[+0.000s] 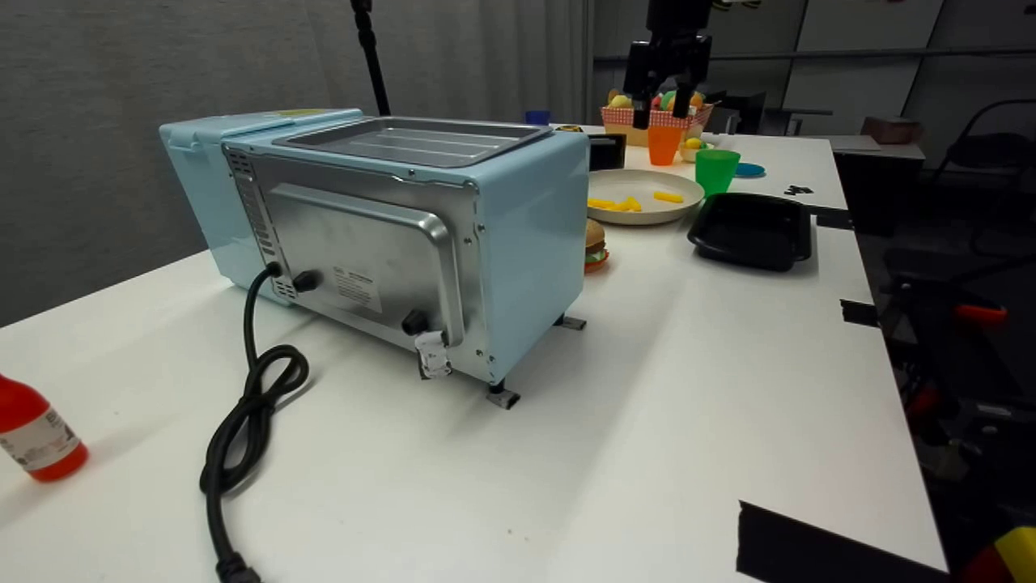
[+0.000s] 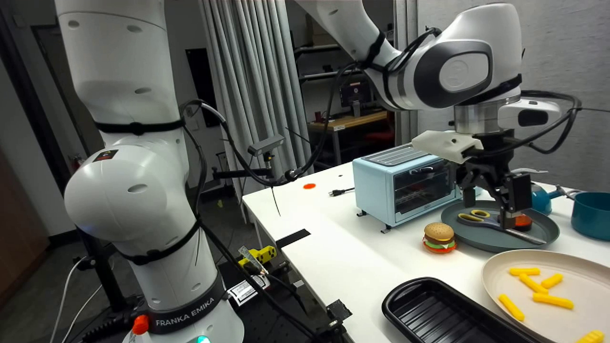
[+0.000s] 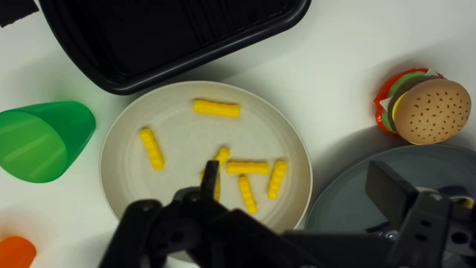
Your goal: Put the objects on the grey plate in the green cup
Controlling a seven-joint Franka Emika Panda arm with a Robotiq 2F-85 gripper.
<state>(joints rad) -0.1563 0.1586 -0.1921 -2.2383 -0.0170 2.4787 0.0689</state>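
Observation:
A pale light-grey plate (image 1: pixel 647 182) (image 2: pixel 591 295) (image 3: pixel 178 137) holds several yellow toy fries (image 3: pixel 247 168) (image 2: pixel 553 300). A darker grey plate (image 2: pixel 491 243) (image 3: pixel 346 204) beside it holds scissors (image 2: pixel 476 220) with yellow-lined handles and a red-orange item (image 2: pixel 523 221). The green cup (image 1: pixel 715 172) (image 3: pixel 48 141) stands upright beside the pale plate; it is out of view in an exterior view. My gripper (image 1: pixel 664 113) (image 2: pixel 490 209) (image 3: pixel 297 180) is open and empty. In the wrist view its fingers hang above both plates, one over the fries, one over the darker plate, and partly hide what lies there.
A black shallow dish (image 1: pixel 753 231) (image 3: pixel 167 37) lies by the pale plate. A toy burger (image 2: pixel 439 238) (image 3: pixel 431 111) sits near the darker plate. An orange cup (image 1: pixel 664 146) stands near the green cup. The blue toaster oven (image 2: pixel 405 186) and teal pot (image 2: pixel 593 216) stand around.

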